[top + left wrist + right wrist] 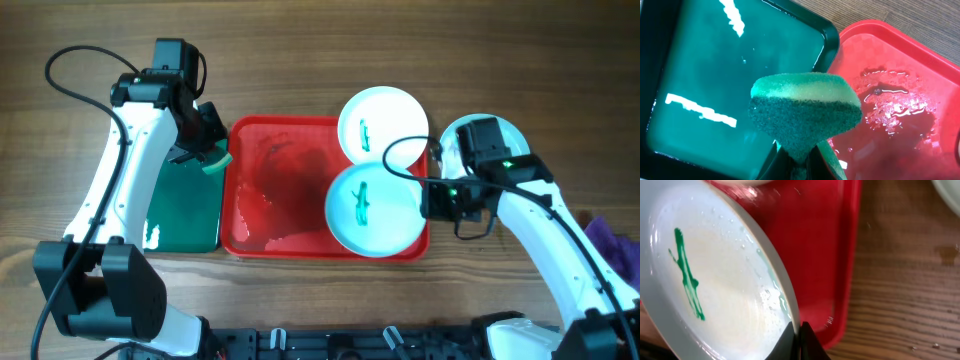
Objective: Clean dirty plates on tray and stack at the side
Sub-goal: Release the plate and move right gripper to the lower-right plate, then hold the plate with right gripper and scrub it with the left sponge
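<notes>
Right fingers [800, 335] clamped on rim of round white shallow plate with green streak [375, 208], at 4 o'clock of large red rectangular plastic tray [280, 190]. Second streaked plate [383, 120] at tray's 1 o'clock, overlapping rim. Third plate [449, 135] on wooden counter [320, 50], half under right arm [560, 235]. Left fingers [800, 169] pinch green sponge [805, 107] over edge of small dark green tray [185, 205].

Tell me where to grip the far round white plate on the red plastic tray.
I'd pinch the far plate at its far-right rim, coming from the right: that edge juts past the red tray rim, while the nearer plate crowds its front.
</notes>
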Robot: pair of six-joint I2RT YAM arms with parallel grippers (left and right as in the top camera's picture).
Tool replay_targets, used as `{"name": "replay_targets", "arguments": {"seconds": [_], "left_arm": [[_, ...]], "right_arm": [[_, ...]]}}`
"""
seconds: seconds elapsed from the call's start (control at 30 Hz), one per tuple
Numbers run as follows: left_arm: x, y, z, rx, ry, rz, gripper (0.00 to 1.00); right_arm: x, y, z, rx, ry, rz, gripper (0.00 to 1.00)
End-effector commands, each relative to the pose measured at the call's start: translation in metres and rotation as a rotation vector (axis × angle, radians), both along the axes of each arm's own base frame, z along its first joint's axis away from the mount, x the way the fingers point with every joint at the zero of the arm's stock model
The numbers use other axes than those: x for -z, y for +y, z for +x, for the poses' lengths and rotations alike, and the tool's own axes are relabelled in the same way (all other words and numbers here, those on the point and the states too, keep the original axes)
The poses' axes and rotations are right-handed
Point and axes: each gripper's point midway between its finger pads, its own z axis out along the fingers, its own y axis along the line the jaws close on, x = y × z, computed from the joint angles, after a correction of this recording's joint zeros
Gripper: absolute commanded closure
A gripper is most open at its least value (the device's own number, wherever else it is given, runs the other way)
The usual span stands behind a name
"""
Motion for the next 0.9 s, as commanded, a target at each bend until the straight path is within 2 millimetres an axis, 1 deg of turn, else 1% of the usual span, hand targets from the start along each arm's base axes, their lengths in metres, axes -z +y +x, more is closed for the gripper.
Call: {"name": "replay_targets", "arguments": {"seconds": [0.0, 0.07, 0.1, 0.17, 0.2, 0.23, 0.27, 0.37, 0.4, 0.43, 0.47, 0.5, 0.53, 0.67, 0.73, 0.87], "left_arm": [[0.0, -0.002, -0.001, -0.01, 0.001, -0.007, 0.96], [0.0, -0.002, 0.0, -0.01, -0.004, -0.007, 0.96], [0.0, -0.002, 0.001, -0.01, -0.009, -0.008, 0.96], [0.0, -0.002, 0.003, -0.01, -0.016, -0.008, 0.96], [0.0, -0.002, 0.003, -0.01, -0.017, -0.008, 0.96], [0.0, -0.002, 0.003, -0.01, -0.017, -0.008, 0.96], [0.0, -0.002, 0.003, -0.01, -0.017, -0.008, 0.96], [0.0, -0.002, 0.003, -0.01, -0.017, -0.008, 0.96], [0.0, -0.002, 0.003, -0.01, -0.017, -0.008, 0.96], [0.0, -0.002, 0.003, -0.01, -0.017, -0.009, 0.96], [0.0, -0.003, 0.003, -0.007, -0.016, -0.009, 0.96], [0.0, -0.006, 0.002, 0.0, -0.014, -0.012, 0.96], [0.003, -0.014, 0.0, 0.017, -0.005, -0.033, 0.96], [0.009, -0.035, -0.006, 0.075, 0.012, -0.047, 0.96], [0.01, -0.043, -0.009, 0.099, 0.016, -0.047, 0.96], [0.014, -0.047, -0.013, 0.133, 0.031, -0.044, 0.96]], "right_arm": [[-0.028, 0.053, 0.02, 0.047, -0.105, 0.055, 0.96], [-0.026, 0.087, 0.035, 0.129, -0.193, 0.031, 0.96], [-0.021, 0.1, 0.037, 0.151, -0.196, 0.04, 0.96], [0.0, 0.125, 0.039, 0.171, -0.157, 0.05, 0.96], [0.011, 0.136, 0.041, 0.149, -0.124, 0.035, 0.96], [0.018, 0.146, 0.045, 0.133, -0.085, 0.028, 0.96], [0.024, 0.152, 0.048, 0.122, -0.065, 0.004, 0.96], [0.047, 0.164, 0.058, 0.092, -0.027, -0.046, 0.96], [0.054, 0.166, 0.06, 0.082, -0.026, -0.052, 0.96], [0.066, 0.165, 0.059, 0.074, -0.011, -0.067, 0.96], [0.071, 0.168, 0.059, 0.052, -0.005, -0.062, 0.96], [0.072, 0.176, 0.06, 0.014, -0.011, -0.027, 0.96], [0.071, 0.182, 0.064, -0.019, -0.033, 0.0, 0.96], [0.071, 0.189, 0.066, -0.086, -0.064, 0.019, 0.96], [0.07, 0.19, 0.066, -0.092, -0.064, 0.026, 0.96], [0.069, 0.192, 0.067, -0.094, -0.072, 0.035, 0.96]]}}
